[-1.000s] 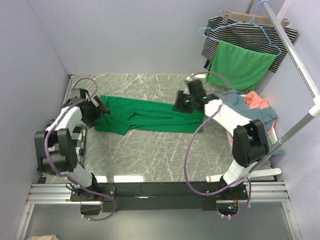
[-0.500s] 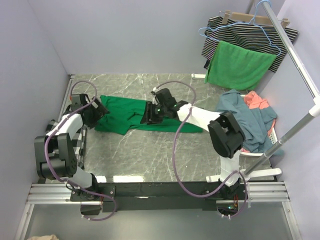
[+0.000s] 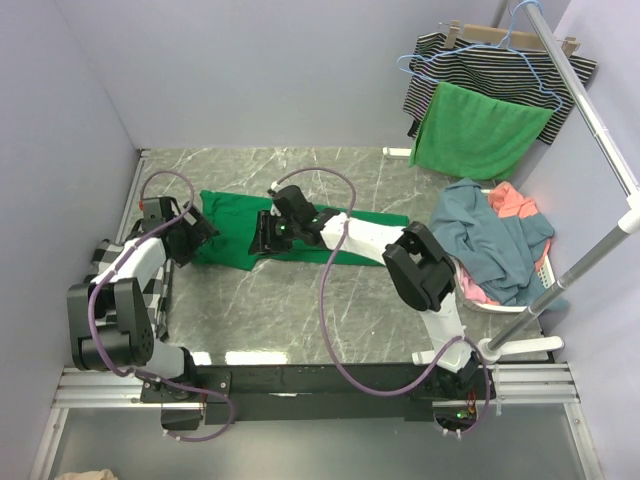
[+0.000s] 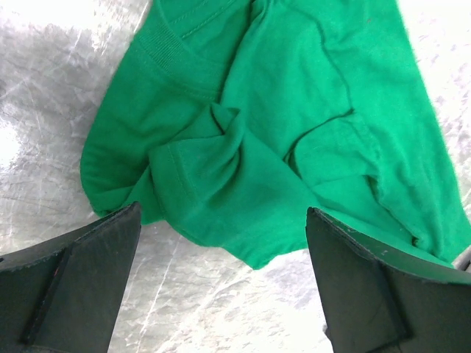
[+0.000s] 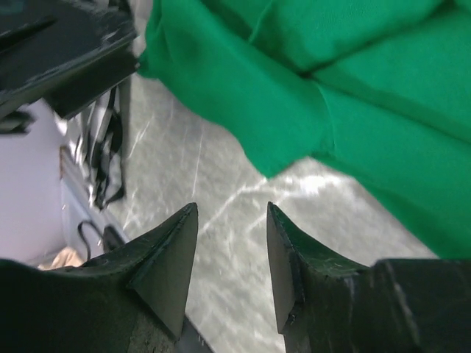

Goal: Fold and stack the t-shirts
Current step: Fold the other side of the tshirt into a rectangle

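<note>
Top external view is showing the emerald green t-shirt [image 3: 228, 222] lying as a long, rumpled band across the far half of the counter [image 3: 300, 310], its collar end reaching toward the left edge. The dusty blue and coral t-shirts [image 3: 490, 235] are waiting heaped in the white basket [image 3: 540, 275] at the right edge. Folding of the green one looks to be under way, probably a smoothing before the crosswise fold. The left gripper [image 4: 222, 213] is hovering at the collar end, jaws spread wide and empty above a bunched sleeve [image 4: 213, 147]. The right gripper [image 5: 232, 213] is hanging by the shirt's near edge, left of its middle, jaws parted over bare counter, grasping nothing. Compared with a second ago, the right arm is reaching far leftward, away from the shirt's right end, while the left gripper is sitting almost where it was. Next, each gripper likely needs a clean pinch on an edge without dragging the bunched cloth.
</note>
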Action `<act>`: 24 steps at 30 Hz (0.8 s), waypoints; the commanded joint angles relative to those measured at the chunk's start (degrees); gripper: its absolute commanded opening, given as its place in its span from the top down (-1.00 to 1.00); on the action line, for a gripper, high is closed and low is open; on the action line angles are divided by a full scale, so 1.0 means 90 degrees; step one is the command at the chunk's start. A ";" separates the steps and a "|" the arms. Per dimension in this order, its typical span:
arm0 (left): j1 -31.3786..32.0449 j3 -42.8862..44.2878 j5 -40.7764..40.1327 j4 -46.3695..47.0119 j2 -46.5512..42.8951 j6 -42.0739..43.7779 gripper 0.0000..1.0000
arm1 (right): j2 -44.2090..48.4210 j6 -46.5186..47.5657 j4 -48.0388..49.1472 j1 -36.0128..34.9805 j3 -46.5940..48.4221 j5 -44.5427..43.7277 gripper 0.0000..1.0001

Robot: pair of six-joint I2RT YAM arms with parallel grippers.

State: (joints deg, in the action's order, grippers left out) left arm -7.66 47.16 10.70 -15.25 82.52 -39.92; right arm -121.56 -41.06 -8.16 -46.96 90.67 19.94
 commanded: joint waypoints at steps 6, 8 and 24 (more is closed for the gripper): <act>0.0011 0.0151 -0.0124 0.0053 -0.0389 0.0002 -0.96 | -0.0312 -0.0272 -0.0099 -0.0280 0.0228 -0.1239 0.07; 0.0002 0.0141 -0.0124 0.0053 -0.0419 0.0002 -0.96 | -0.0331 -0.0301 0.0086 -0.0319 0.0102 -0.1259 0.08; 0.0002 0.0122 -0.0202 -0.0025 -0.0546 0.0031 -0.97 | -0.0947 -0.0409 0.0263 -0.0632 0.0433 -0.1601 0.10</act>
State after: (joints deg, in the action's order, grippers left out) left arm -7.68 47.18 9.63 -15.73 79.44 -39.88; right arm -128.51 -44.53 -6.94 -51.79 92.47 6.83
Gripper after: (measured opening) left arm 0.985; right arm 0.454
